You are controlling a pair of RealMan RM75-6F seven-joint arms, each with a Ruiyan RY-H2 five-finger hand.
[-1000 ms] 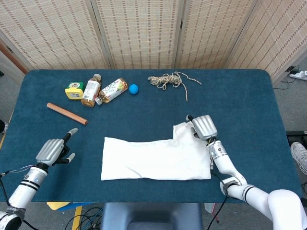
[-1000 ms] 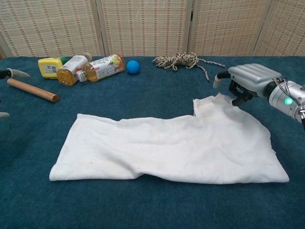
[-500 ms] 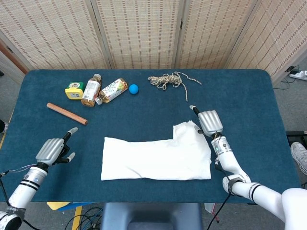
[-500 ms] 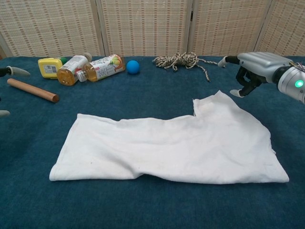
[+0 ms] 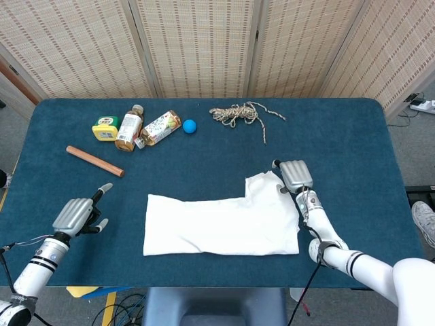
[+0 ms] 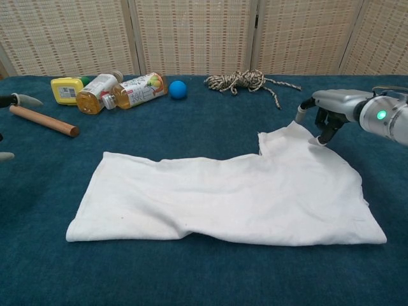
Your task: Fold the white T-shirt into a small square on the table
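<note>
The white T-shirt [image 5: 221, 224] [image 6: 223, 197] lies flat as a long folded band at the table's near middle, with a raised flap at its far right corner. My right hand [image 5: 296, 175] [image 6: 331, 105] hovers palm-down at that flap; its fingertips [image 6: 320, 139] touch the cloth's far edge and the thumb stands apart, with nothing held. My left hand [image 5: 78, 214] rests over the table well left of the shirt, fingers loosely spread and empty. The chest view shows only its fingertips [image 6: 19, 99] at the left edge.
Along the far side lie a rope bundle [image 5: 238, 113], a blue ball [image 5: 189, 125], two bottles [image 5: 129, 127] [image 5: 160, 128] and a yellow container [image 5: 105, 128]. A wooden rod [image 5: 94, 161] lies at the left, beyond my left hand.
My right hand let go of the shirt's flap, lifted away to the far right, then came back down onto the flap's edge. The shirt and left hand stayed put.
</note>
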